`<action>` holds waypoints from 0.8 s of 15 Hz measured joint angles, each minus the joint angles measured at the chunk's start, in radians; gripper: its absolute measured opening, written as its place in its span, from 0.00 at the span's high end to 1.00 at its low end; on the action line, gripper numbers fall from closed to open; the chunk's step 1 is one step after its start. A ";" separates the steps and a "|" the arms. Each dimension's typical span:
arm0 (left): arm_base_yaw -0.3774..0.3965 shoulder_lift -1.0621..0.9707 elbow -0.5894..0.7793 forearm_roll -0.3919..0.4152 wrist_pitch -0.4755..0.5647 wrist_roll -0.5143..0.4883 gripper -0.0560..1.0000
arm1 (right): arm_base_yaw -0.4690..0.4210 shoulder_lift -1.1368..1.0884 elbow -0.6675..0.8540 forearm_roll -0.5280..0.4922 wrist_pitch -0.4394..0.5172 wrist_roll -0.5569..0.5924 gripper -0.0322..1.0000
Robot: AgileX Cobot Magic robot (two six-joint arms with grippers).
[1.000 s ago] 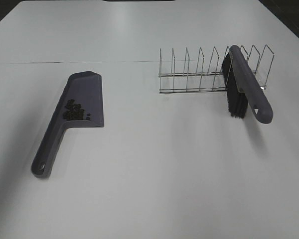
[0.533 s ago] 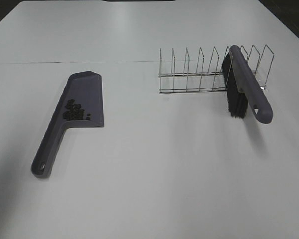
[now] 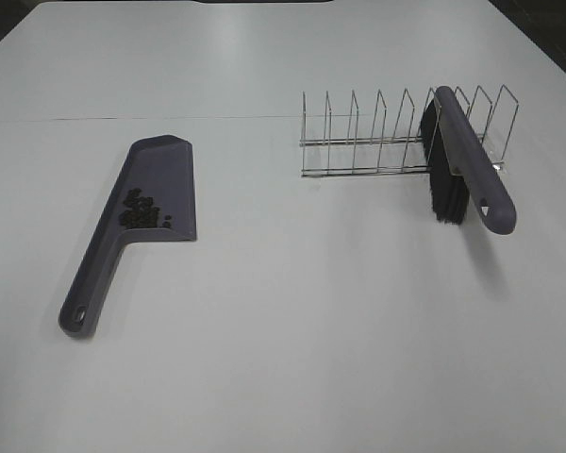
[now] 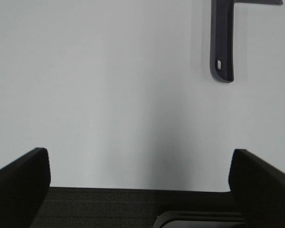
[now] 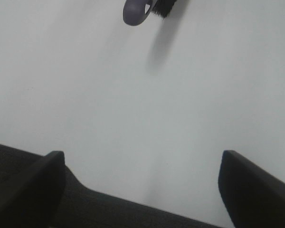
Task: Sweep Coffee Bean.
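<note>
The beans (image 3: 141, 210) lie in the dustpan (image 3: 160, 170) on the left, nearer the left gripper (image 4: 137, 166); the right gripper (image 5: 142, 175) faces the brush (image 3: 472, 175); both grippers are wide open and empty.

One purple dustpan (image 3: 146, 208). One purple brush (image 3: 470, 170) with black bristles. One wire rack (image 3: 377, 142). One cluster of coffee beans (image 3: 141, 211) in dustpan, roughly fifteen to twenty, exact count not clear. One white worktop (image 3: 292, 330). Two tools: left tool (image 4: 137, 164), right tool (image 5: 142, 171).
</note>
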 joint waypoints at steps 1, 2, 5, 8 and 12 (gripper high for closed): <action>0.000 -0.027 0.005 0.000 0.009 0.000 0.06 | 0.000 -0.020 0.018 0.004 0.001 0.000 0.22; 0.000 -0.078 0.014 0.000 0.025 0.001 0.06 | 0.000 -0.052 0.044 0.014 0.007 0.000 0.22; 0.000 -0.191 0.071 0.000 0.034 0.023 0.06 | 0.000 -0.133 0.077 0.032 0.022 0.000 0.22; 0.000 -0.290 0.103 0.000 -0.043 0.030 0.06 | 0.000 -0.189 0.077 0.033 0.022 0.000 0.22; 0.000 -0.358 0.142 -0.003 -0.094 0.030 0.06 | 0.000 -0.204 0.077 0.034 0.022 0.000 0.22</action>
